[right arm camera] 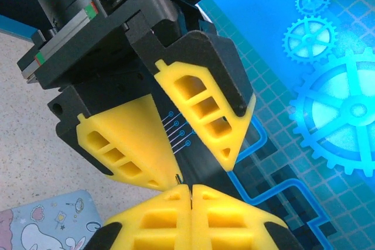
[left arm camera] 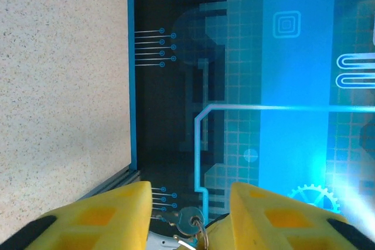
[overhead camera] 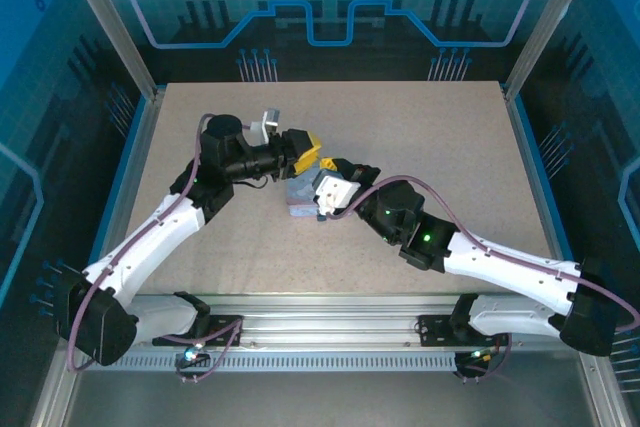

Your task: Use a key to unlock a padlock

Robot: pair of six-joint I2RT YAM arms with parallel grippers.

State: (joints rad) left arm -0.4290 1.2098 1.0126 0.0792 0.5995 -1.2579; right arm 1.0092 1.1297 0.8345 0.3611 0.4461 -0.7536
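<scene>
Your right tool (right arm camera: 190, 191) has its yellow plastic pads pressed shut on the key (left arm camera: 188, 222), one thin dark metal sliver with a round head on a ring. Just beyond, your left tool (right arm camera: 199, 171) stands open, its two hollow-celled yellow fingers flanking the key. One pale-blue, cartoon-printed tin (overhead camera: 298, 202) lies on the speckled table (overhead camera: 420, 127) beside both tools.

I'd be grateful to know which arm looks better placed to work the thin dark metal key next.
Left, probably. The right gripper is shut on what looks like the thin dark metal key, its tip poking out. The left gripper has its yellow fingers standing wide apart.
</scene>
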